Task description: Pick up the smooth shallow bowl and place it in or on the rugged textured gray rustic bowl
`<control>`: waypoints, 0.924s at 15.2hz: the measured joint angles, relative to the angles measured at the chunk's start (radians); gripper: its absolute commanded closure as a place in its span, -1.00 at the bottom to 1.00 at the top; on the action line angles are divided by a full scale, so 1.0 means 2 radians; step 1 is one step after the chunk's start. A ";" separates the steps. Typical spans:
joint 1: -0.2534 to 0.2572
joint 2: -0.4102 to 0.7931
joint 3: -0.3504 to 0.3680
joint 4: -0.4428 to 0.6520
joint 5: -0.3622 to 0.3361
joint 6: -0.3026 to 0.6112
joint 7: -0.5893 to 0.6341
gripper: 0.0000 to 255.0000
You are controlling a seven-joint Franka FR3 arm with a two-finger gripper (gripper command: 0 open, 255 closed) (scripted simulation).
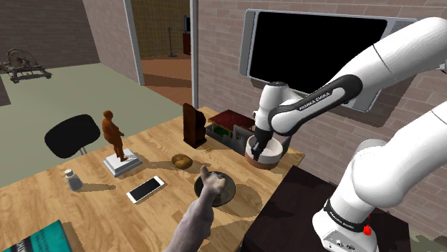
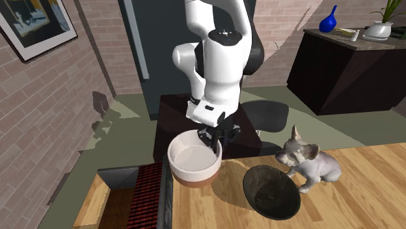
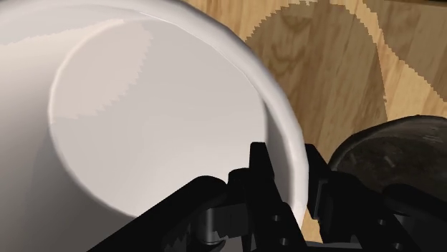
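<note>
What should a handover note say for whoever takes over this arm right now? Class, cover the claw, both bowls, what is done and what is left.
Claw: shut on the white bowl at its rim, one finger inside, one outside.
White bowl: seems lifted above the wooden table, beside the dark rough bowl, which lies on the table.
Done: the grasp.
Left: carry it over the dark rough bowl, set it in, release.

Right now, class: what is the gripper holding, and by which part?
The white bowl, clasped by the gripper at its rim, one finger inside the wall, one outside.
</note>
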 measured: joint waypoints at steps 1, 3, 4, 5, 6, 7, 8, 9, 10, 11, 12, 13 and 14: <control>0.004 0.002 0.005 0.006 0.003 -0.004 0.007 1.00; 0.018 0.008 0.022 0.018 0.011 -0.010 0.029 1.00; 0.026 0.015 0.033 0.023 0.016 -0.009 0.044 1.00; 0.031 0.020 0.040 0.032 0.019 -0.012 0.054 1.00; 0.036 0.029 0.047 0.045 0.021 -0.016 0.063 1.00; 0.042 0.039 0.056 0.054 0.024 -0.014 0.076 1.00; 0.047 0.045 0.064 0.063 0.026 -0.017 0.087 1.00; 0.052 0.054 0.072 0.074 0.028 -0.018 0.100 1.00; 0.056 0.066 0.079 0.086 0.029 -0.018 0.111 1.00; 0.062 0.076 0.089 0.099 0.030 -0.021 0.125 1.00; 0.066 0.086 0.096 0.114 0.029 -0.026 0.137 1.00; 0.070 0.100 0.102 0.132 0.028 -0.029 0.148 1.00; 0.072 0.111 0.107 0.144 0.026 -0.031 0.158 1.00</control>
